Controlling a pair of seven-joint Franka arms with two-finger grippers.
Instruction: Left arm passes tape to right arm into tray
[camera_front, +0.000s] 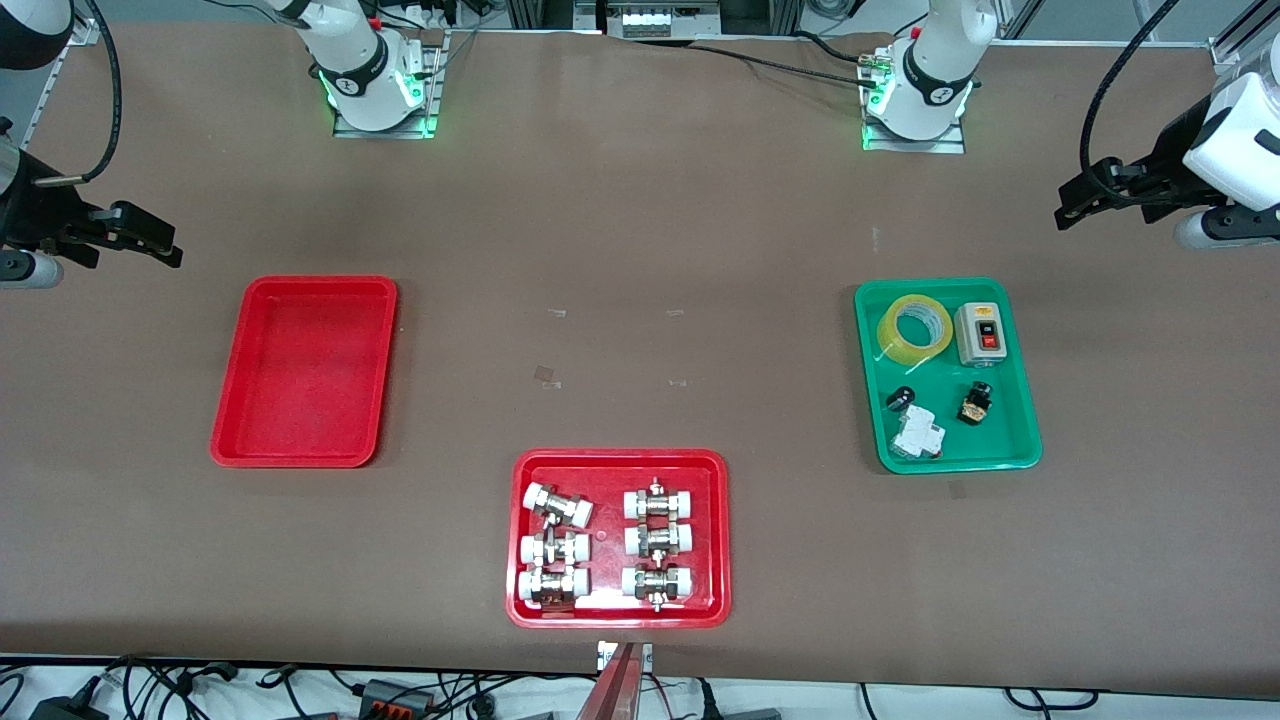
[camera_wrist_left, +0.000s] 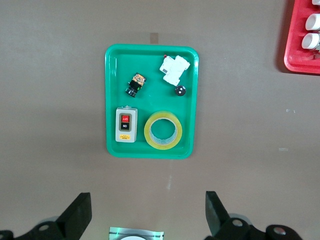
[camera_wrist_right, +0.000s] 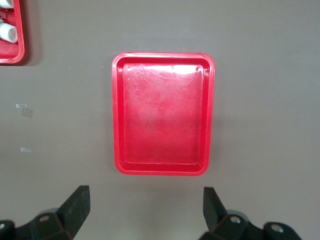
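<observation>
yellow tape roll (camera_front: 915, 329): lies flat in green tray (camera_front: 1020, 440), right of frame, beside grey switch box (camera_front: 981, 333).
plain red tray (camera_front: 300, 455): left of frame, on bench (camera_front: 620, 250).
left hand (camera_front: 1085, 197): released, fingers spread, upper right edge, waiting.
right hand (camera_front: 140, 237): released, fingers spread, upper left edge, waiting.
</observation>
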